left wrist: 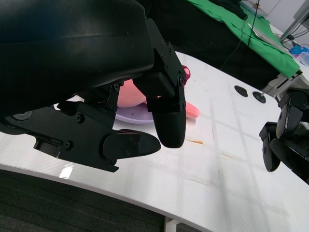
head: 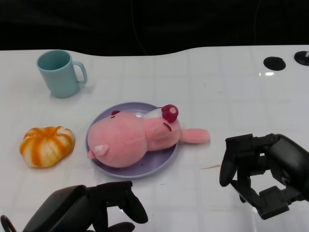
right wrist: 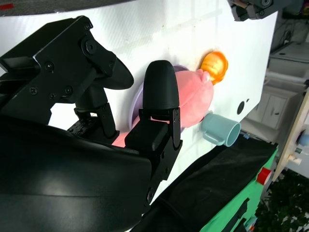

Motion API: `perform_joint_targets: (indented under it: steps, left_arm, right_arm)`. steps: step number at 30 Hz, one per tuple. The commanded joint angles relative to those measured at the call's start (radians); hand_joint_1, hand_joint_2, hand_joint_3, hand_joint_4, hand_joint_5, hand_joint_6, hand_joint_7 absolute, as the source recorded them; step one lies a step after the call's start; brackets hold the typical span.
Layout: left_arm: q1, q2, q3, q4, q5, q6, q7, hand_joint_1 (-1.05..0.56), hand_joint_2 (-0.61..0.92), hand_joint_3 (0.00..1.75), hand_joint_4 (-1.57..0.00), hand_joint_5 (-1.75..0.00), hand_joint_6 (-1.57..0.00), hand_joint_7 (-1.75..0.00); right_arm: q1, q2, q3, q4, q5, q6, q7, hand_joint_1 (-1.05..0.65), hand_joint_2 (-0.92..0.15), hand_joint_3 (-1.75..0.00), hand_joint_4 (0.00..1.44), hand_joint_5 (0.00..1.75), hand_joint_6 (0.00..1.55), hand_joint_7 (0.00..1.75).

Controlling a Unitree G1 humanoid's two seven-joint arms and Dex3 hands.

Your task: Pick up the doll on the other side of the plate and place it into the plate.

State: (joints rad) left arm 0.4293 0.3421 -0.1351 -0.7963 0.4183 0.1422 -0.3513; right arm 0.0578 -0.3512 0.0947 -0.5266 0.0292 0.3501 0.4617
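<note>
A white table (head: 231, 87) fills the head view, its far edge curving against a dark background. At its centre lies a pink doll (head: 135, 137), stretched on its side across a purple plate (head: 159, 162); the doll covers most of the plate, with a dark red nose turned up at the far side and one pink limb reaching over the rim toward the robot's right, onto the bare table.

At the near edge, the robot's right hand (head: 263, 169) hovers to the right of the plate, apart from the doll, its black fingers (head: 227, 169) closed and holding nothing. The left hand (head: 91, 210) sits at the lower left, just in front of the plate, its fingers (head: 133, 205) also closed and empty; the left wrist view shows the same, with nothing between the fingers and the doll and plate beyond them.

To the left of the plate, well clear of it, rests an orange-and-white pumpkin toy (head: 47, 146). Behind it, near the far left of the table, a pale teal mug (head: 60, 73) stands upright with its handle toward the right. Two small black round discs (head: 274, 62) are set in the table at its far right corner.
</note>
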Motion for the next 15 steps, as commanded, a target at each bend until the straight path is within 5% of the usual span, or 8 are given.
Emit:
perform_joint_targets:
  steps: [1,15]
  left_arm:
    - [0.010,0.010,0.018,0.000,-0.014,-0.023,0.005,-0.23,0.92,0.40,-0.59,-1.70,-0.69,-0.96]
    - [0.005,0.015,0.037,0.012,-0.031,-0.041,-0.003,-0.22,0.92,0.41,-0.59,-1.71,-0.68,-1.04]
  right_arm:
    - [-0.008,-0.019,0.006,-0.013,-0.001,-0.001,0.003,0.03,-0.37,-1.28,0.79,1.55,0.78,1.33]
    - [-0.024,-0.039,0.030,-0.009,-0.029,-0.019,0.004,0.04,-0.40,-1.25,0.82,1.49,0.81,1.25]
